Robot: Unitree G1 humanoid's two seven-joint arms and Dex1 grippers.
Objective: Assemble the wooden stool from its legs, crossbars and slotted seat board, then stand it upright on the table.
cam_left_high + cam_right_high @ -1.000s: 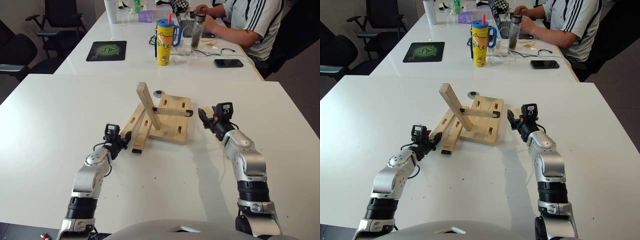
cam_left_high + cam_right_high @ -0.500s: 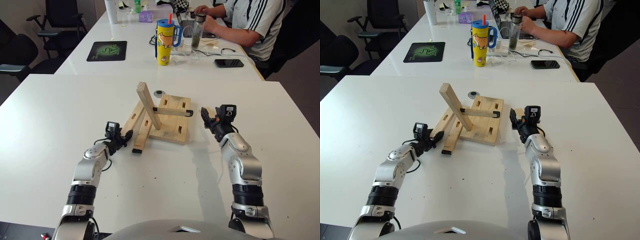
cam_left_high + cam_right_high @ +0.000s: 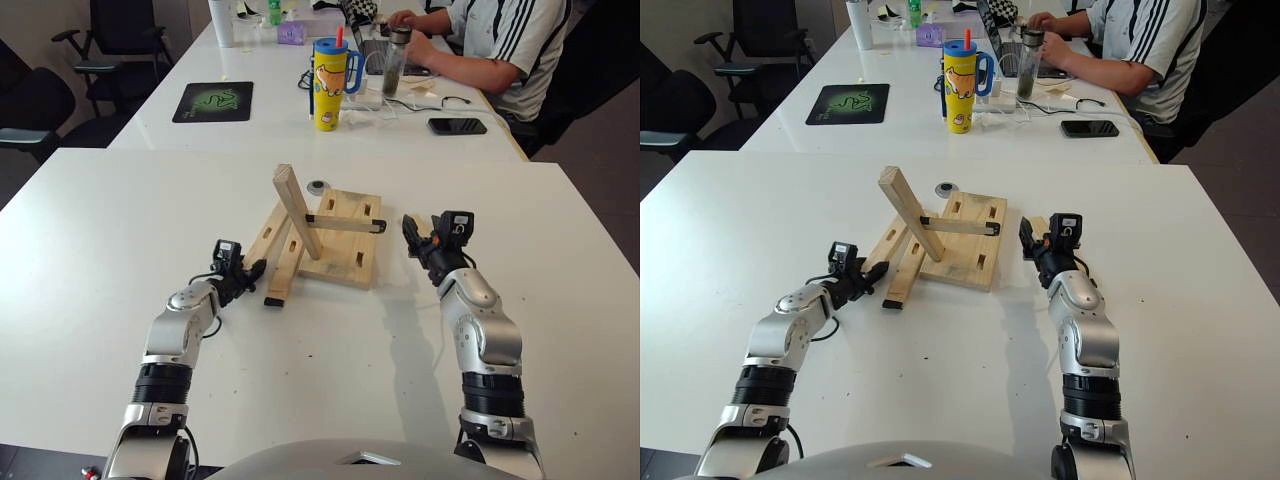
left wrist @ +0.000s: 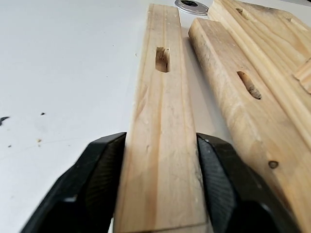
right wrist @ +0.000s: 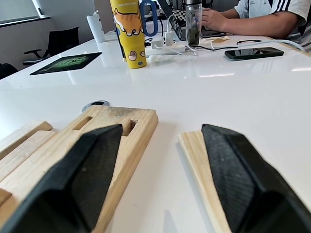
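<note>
Left eye view, seat board flat nearer the table's far edge, assembly part-done; left wrist view, left gripper pinching a loose leg, next likely lifted toward a slot; right wrist view, right gripper, jaws spread, beside a crossbar.

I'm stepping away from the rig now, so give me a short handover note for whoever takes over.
Left gripper: shut on the outer flat leg.
Right gripper: open, at the right edge of the seat board, near a loose wooden piece.
The board lies flat; one tilted leg with a crossbar rises over it; second flat leg beside.
To do: fit remaining parts, stand stool upright.
</note>
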